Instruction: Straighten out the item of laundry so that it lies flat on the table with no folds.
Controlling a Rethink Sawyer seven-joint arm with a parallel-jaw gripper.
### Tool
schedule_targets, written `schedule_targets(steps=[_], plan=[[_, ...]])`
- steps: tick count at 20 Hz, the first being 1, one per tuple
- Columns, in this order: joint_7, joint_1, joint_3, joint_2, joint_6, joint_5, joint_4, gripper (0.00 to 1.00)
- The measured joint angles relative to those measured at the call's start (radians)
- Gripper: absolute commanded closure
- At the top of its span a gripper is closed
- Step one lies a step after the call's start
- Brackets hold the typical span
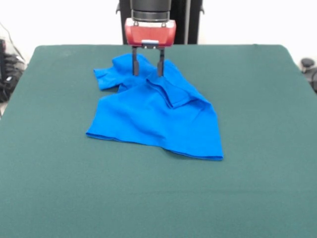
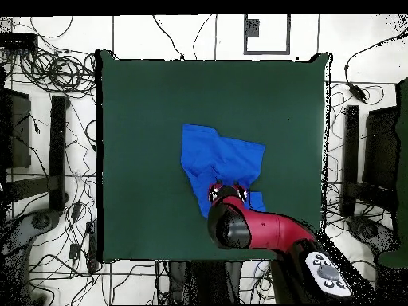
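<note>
A: Where's the shirt (image 1: 157,114) rn?

B: On the table (image 1: 257,188), a bit toward the robot's side of the middle. Blue, crumpled, def not flat.

A: And the gripper (image 1: 147,73)?

B: Right over the shirt's far end. Jaws apart, a moderate gap, two dark fingers (image 1: 135,64) pointing straight down. Tips point at the bunched cloth there. Can't tell if they touch it or press in.

A: Holding anything?

B: Nope, nothing clamped that I can see. Cloth lies under the tips.

A: How's the shirt lying otherwise?

B: Near part spreads wide w/ the hem toward the camera side, fairly smooth. Far part's rumpled, a flap folded over across the middle, and a sleeve-ish bit sticks out to one side.

A: From overhead?

B: Arm (image 2: 263,229) covers the shirt's (image 2: 223,158) end nearest the base; rest fans away from it.

A: Any bins, trays?

B: None on the table, just the shirt.
</note>
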Motion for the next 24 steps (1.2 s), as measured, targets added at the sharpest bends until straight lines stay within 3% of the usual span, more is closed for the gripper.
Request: schedule_targets(steps=[24], plan=[[0.0,0.009,0.0,0.003,0.002,0.0,-0.061,0.0]])
